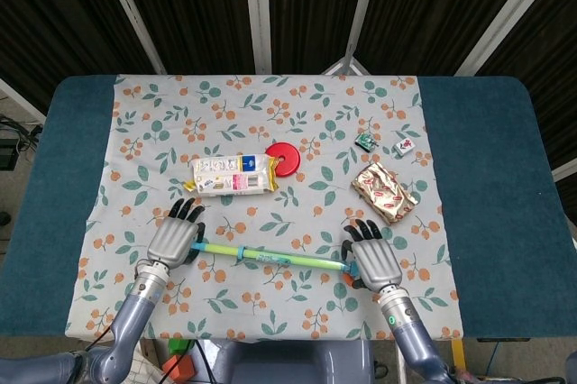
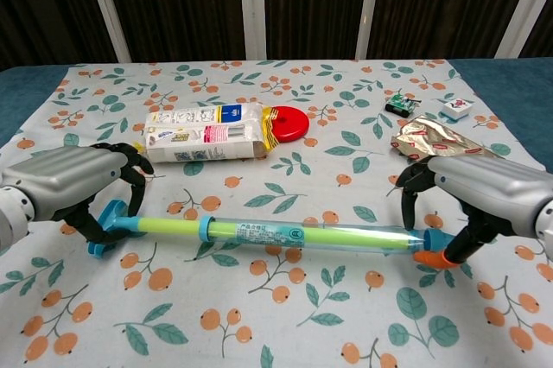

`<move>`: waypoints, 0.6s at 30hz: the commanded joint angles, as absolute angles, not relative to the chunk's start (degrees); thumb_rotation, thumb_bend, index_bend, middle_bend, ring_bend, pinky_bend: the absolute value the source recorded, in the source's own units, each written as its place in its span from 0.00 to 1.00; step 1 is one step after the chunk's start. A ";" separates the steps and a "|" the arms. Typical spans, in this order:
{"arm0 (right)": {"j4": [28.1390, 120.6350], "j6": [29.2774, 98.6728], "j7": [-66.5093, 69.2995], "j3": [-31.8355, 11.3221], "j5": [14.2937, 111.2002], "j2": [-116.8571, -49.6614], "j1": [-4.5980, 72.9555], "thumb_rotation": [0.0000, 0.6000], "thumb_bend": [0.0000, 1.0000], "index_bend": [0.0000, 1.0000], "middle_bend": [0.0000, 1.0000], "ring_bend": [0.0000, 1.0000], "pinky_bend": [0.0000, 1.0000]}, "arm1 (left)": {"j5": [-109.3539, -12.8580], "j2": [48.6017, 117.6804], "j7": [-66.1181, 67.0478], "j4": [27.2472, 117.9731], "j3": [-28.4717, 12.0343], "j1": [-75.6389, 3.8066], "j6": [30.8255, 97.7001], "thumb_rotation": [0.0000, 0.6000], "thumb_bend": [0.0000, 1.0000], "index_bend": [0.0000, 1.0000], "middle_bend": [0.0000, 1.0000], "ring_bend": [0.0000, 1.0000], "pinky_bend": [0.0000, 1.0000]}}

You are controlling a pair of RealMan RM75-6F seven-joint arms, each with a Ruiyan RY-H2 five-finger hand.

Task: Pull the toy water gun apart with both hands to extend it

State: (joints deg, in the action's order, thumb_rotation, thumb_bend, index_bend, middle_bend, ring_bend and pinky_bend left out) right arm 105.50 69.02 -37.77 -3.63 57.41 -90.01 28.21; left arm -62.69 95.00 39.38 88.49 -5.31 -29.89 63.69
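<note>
Toy water gun point(image 2: 276, 233) lies across the near part of the floral tablecloth point(image 1: 315, 141), running left-right w/ a slight slant, blue handle end at left, orange tip at right. Left hand point(image 2: 65, 182) is curled over the blue handle, fingers point(image 2: 130, 169) wrapped down round it, grasping it; in the head view that hand point(image 1: 173, 240) sits at the left end of the gun point(image 1: 270, 256). Right hand point(image 2: 484, 187) is clasped on the orange-tipped right end, dark fingers point(image 2: 408, 191) hooked over the clear tube, thumb under near the tip; head view shows it point(image 1: 371, 260) at the gun's right end. Green plunger rod shows between handle and blue collar, so the gun is partly drawn out. Farther back, left of centre: snack packet point(image 2: 206, 132) w/ a red disc point(image 2: 288, 123) touching its right end. Far right: crumpled gold wrapper point(image 2: 432, 137), a small green block point(image 2: 398, 104) and a small white block point(image 2: 454, 108) near each other, well apart from the gun
</note>
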 commanded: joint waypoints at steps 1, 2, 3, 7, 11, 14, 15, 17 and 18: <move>105.47 69.12 -37.79 -3.57 57.45 -89.86 28.20 1.00 0.32 0.67 0.19 0.00 0.00 | -63.00 95.06 38.92 88.44 -5.33 -29.89 64.11 1.00 0.53 0.59 0.16 0.00 0.00; 105.48 69.18 -37.76 -3.59 57.45 -89.81 28.20 1.00 0.32 0.67 0.19 0.00 0.00 | -63.09 95.04 38.75 88.45 -5.35 -29.89 64.22 1.00 0.53 0.59 0.16 0.00 0.00; 105.49 69.24 -37.76 -3.63 57.45 -89.75 28.20 1.00 0.32 0.67 0.19 0.00 0.00 | -63.16 95.01 38.65 88.49 -5.36 -29.89 64.33 1.00 0.53 0.59 0.16 0.00 0.00; 105.67 69.60 -37.87 -3.91 57.53 -89.37 28.29 1.00 0.32 0.67 0.19 0.00 0.00 | -63.54 94.59 38.56 89.09 -5.28 -29.86 64.95 1.00 0.53 0.60 0.16 0.00 0.00; 106.12 70.07 -38.13 -4.30 57.58 -88.72 28.39 1.00 0.32 0.68 0.19 0.00 0.00 | -64.39 93.75 38.39 90.14 -5.18 -29.79 65.76 1.00 0.53 0.60 0.16 0.00 0.00; 106.45 70.37 -38.37 -4.52 57.44 -88.10 28.43 1.00 0.32 0.68 0.19 0.00 0.00 | -64.75 92.99 38.06 90.95 -5.07 -29.67 66.12 1.00 0.53 0.61 0.16 0.00 0.00; 106.51 70.45 -38.42 -4.53 57.38 -87.90 28.41 1.00 0.32 0.68 0.19 0.00 0.00 | -64.87 92.73 38.05 91.14 -5.00 -29.64 66.21 1.00 0.53 0.61 0.17 0.00 0.00; 106.66 70.60 -38.44 -4.58 57.16 -87.41 28.34 1.00 0.32 0.68 0.19 0.00 0.00 | -65.13 92.17 37.97 91.49 -4.85 -29.58 66.39 1.00 0.53 0.61 0.17 0.00 0.00; 106.72 70.67 -38.40 -4.61 57.06 -87.22 28.30 1.00 0.32 0.69 0.19 0.00 0.00 | -65.16 91.96 37.93 91.64 -4.80 -29.55 66.44 1.00 0.53 0.61 0.17 0.00 0.00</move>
State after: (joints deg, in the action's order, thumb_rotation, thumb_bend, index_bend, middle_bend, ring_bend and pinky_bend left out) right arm 106.64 70.59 -38.41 -4.57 57.16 -87.36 28.34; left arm -65.09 92.09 37.98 91.52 -4.87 -29.59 66.37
